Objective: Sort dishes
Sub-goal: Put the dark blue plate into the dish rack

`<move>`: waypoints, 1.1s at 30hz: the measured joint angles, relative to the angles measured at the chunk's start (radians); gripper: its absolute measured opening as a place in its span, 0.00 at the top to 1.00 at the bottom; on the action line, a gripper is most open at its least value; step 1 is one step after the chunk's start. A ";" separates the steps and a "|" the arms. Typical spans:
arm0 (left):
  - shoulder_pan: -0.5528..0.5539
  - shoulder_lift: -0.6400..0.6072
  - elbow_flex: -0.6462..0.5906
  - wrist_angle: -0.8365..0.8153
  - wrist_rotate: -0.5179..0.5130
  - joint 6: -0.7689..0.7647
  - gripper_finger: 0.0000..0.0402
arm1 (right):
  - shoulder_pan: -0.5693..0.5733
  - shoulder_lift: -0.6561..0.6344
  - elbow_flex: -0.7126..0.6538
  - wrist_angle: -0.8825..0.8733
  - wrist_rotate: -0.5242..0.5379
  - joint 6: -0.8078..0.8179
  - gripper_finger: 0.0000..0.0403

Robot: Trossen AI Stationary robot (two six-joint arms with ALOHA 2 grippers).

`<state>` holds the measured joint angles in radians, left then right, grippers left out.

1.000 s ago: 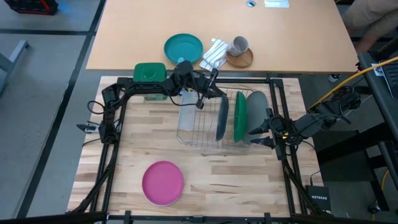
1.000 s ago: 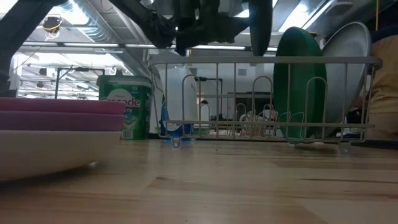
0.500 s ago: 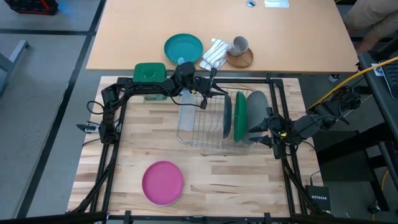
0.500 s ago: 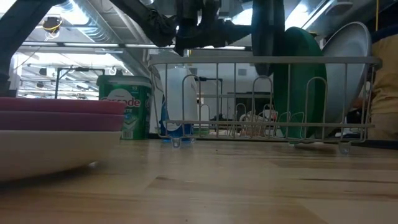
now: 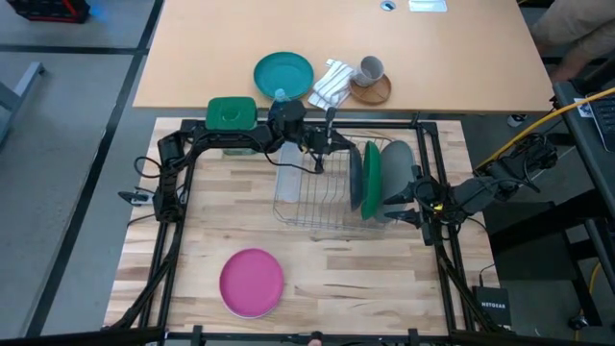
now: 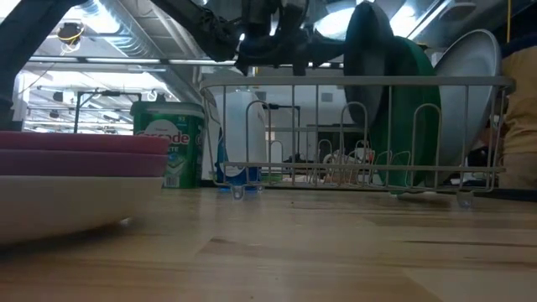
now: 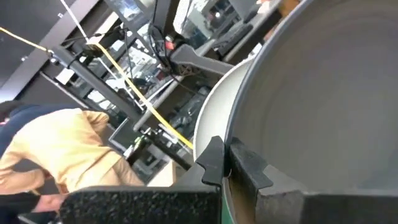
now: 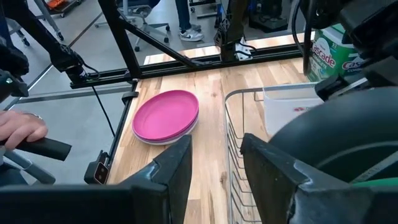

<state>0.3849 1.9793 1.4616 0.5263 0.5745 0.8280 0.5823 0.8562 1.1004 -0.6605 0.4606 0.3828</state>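
Over the wire rack (image 5: 322,187) at the far middle of the worktop (image 5: 365,279), the left hand (image 5: 324,146) is clamped on the rim of a dark grey plate (image 5: 355,179), standing on edge beside one green plate (image 5: 370,180) and one light grey plate (image 5: 396,171). It looks stiff, smooth and breakable; the rim seems the best hold. A stack of plates, magenta-pink on top, lies near left. The right hand (image 5: 415,202) waits with fingers apart by the rack's right.

The left gripper (image 5: 325,146) reaches from the left arm over the far rim of the wire dish rack (image 5: 312,207), its fingers (image 7: 214,163) clamped on the edge of a round dark grey plate (image 5: 355,179). The right gripper (image 5: 400,204) waits at the rack's right side, fingers (image 8: 176,168) parted and holding nothing.
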 joint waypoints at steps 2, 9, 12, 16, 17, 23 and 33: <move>-0.006 0.002 0.000 0.000 -0.022 0.019 1.00 | 0.000 0.000 0.000 0.000 0.001 0.000 0.63; -0.023 0.066 0.001 0.056 -0.061 0.074 1.00 | 0.000 0.000 0.000 0.002 0.002 0.000 0.63; -0.028 0.098 0.000 0.086 -0.069 0.121 1.00 | 0.000 0.000 0.000 0.004 0.003 0.000 0.63; -0.027 0.116 0.001 0.130 -0.073 0.173 1.00 | 0.000 0.000 0.000 0.004 0.003 0.000 0.63; -0.024 0.117 0.001 0.129 -0.073 0.175 1.00 | 0.000 0.000 0.000 0.003 0.003 0.000 0.63; 0.002 0.119 0.001 0.078 -0.074 0.169 1.00 | 0.000 0.000 0.000 0.003 0.004 -0.024 0.63; 0.006 0.119 0.001 0.044 -0.074 0.160 1.00 | 0.000 0.000 0.000 0.004 0.004 -0.051 0.63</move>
<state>0.3908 2.0987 1.4624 0.5700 0.5007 0.9878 0.5823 0.8561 1.1004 -0.6565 0.4647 0.3313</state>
